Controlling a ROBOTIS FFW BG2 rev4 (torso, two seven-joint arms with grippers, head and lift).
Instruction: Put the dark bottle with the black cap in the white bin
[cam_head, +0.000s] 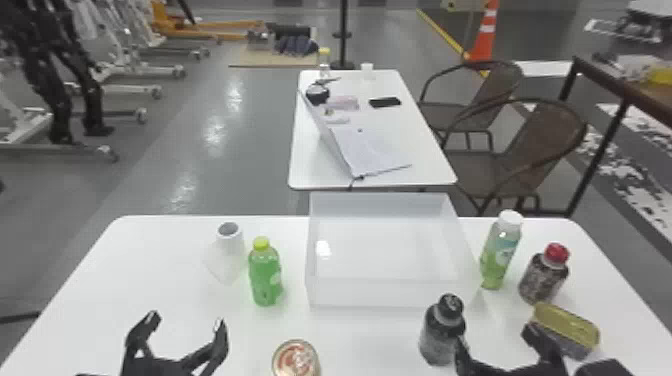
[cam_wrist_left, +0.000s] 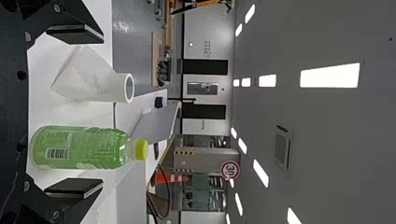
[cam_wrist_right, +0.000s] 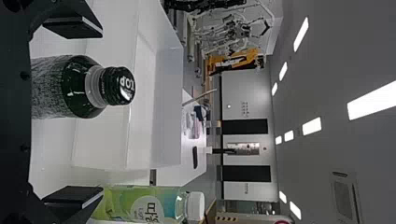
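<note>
Dark bottle with the black cap (cam_head: 440, 335) upright on tabletop (cam_head: 150, 280), near side of white bin (cam_head: 370, 295), outside it. Right gripper (cam_head: 496, 336) fingers wide apart, one right by the bottle; can't tell if touching. Left gripper (cam_head: 186, 321) also spread, nothing clamped, near green bottle (cam_head: 265, 277). White-capped bottle (cam_head: 500, 250) and red-capped bottle (cam_head: 542, 279) stand right of bin.

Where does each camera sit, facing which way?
On the head: looks forward and down at the white bin; left hand and right hand show.
On the left wrist: faces the green bottle past its own fingers.
On the right wrist: faces the dark bottle past its own fingers.
Head and right wrist share the dark bottle.
</note>
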